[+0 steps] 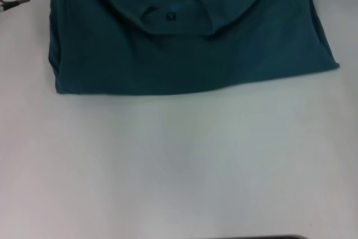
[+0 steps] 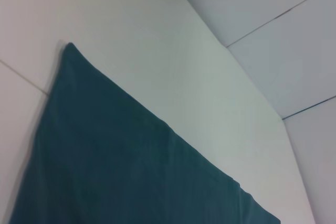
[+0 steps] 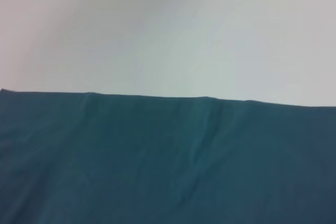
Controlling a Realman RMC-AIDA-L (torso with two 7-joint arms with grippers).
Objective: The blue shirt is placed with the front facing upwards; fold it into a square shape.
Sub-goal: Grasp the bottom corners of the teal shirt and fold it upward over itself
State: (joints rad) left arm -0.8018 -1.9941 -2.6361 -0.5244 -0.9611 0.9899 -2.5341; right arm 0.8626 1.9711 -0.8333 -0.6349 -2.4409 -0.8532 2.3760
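Lying on the white table, the blue shirt occupied the far part of the surface in the head view, with a broad bare stretch of table between it and the robot. The shirt's nearest edge ran roughly straight across, its near left corner squared off and its near right corner drawn out to a point, sitting slightly farther away than the left one. Beyond that edge the fabric lay flat and smooth. Farther in, the round neckline showed as a curved fold with a small dark label at its centre, as the collar end was being brought over the body of the shirt. Behind the neckline the cloth continued out of the top of the head view.

At the far left corner of the shirt, a dark object with a thin metallic tip was partly visible at the edge of the picture; it was the left gripper.

The left wrist view showed one pointed corner of the shirt flat on the table, with floor tiles beyond the table edge. The right wrist view showed a straight shirt edge on the table.

Neither gripper was seen clearly in any view, so their finger positions could not be told.
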